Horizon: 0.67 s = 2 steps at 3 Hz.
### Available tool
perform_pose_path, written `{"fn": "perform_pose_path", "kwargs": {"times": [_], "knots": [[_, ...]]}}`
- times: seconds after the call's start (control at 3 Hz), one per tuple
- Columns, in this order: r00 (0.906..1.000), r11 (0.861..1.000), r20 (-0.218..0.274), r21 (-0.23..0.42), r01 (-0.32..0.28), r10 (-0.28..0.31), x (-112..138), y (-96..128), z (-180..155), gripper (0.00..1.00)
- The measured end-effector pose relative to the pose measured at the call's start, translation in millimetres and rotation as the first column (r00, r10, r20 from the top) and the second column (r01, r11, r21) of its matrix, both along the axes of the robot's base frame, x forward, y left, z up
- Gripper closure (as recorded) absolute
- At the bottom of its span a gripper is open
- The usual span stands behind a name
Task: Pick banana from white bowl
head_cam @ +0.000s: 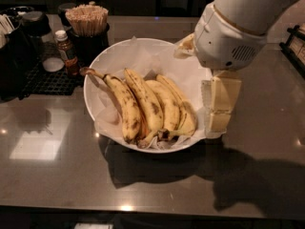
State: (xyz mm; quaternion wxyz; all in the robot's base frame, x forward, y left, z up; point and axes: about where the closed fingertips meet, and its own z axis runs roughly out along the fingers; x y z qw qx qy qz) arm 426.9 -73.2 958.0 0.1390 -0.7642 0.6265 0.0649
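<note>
Camera view, the only one on hand. A dark, glossy counter [52, 175] carries the white bowl [97, 65], which is lined with crinkled white paper [157, 61] that spills over the rim on the right.

Four speckled bananas lie side by side in the bowl. The banana [125, 106] of the task is the leftmost. Its long thin brown stem reaches up and left to the bowl's rim, and its dark tip points toward the near edge. It touches its neighbour, a second banana [147, 99], along most of its length. Two more bananas [172, 106] lie to the right of those.

The arm's white housing [233, 32] hangs over the bowl's upper right. The gripper [217, 123] points downward at the bowl's right rim, just beside the rightmost banana and apart from the task's banana. It is spread wide open, and nothing is seen in its hold.

Behind the bowl, to the left:
- a small bottle [66, 51] with a white cap
- a dark cup of wooden sticks [88, 20]
- a black mat [47, 80]
</note>
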Motion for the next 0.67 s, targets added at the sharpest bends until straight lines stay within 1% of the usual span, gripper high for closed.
{"fn": "perform_pose_path", "kwargs": {"times": [0.33, 0.67], "knots": [[0.9955, 0.996, 0.001, 0.006, -0.094, 0.094, -0.7, 30.2, -1.8, 0.00], [0.9955, 0.996, 0.001, 0.006, -0.094, 0.094, -0.7, 30.2, -1.7, 0.00]]}}
